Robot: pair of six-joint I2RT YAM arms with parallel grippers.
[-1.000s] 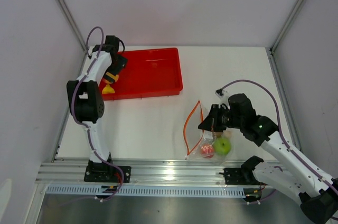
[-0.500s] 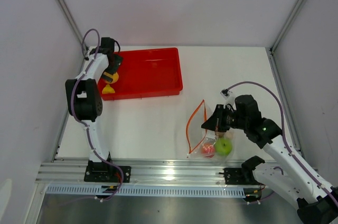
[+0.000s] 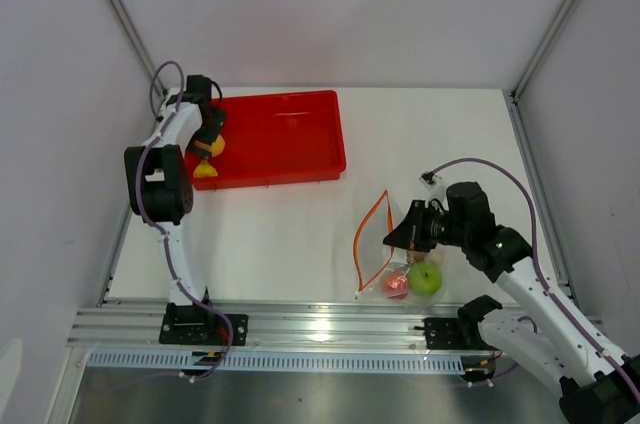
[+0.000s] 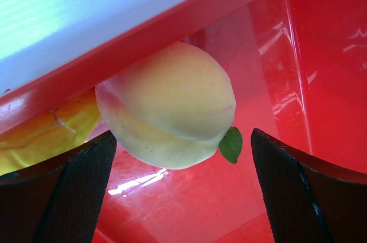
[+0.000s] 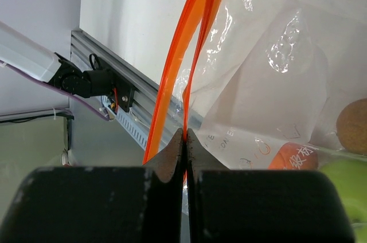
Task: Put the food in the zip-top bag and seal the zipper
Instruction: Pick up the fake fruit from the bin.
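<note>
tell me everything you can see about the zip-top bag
The zip-top bag is a small, clear, crinkly plastic pouch with faint printed lettering. It rests on the white table near its near edge, on the right arm's side. Its orange-red zipper is unsealed, and the mouth gapes in a loop. The shut right end effector pinches one zipper edge. Inside are a green apple, a red-pink fruit and a brownish piece.

We make out faint grey letters on the bag point(image 5: 229, 137), unreadable as words, and white characters on the red fruit point(image 5: 295, 156), too cut off to read.
</note>
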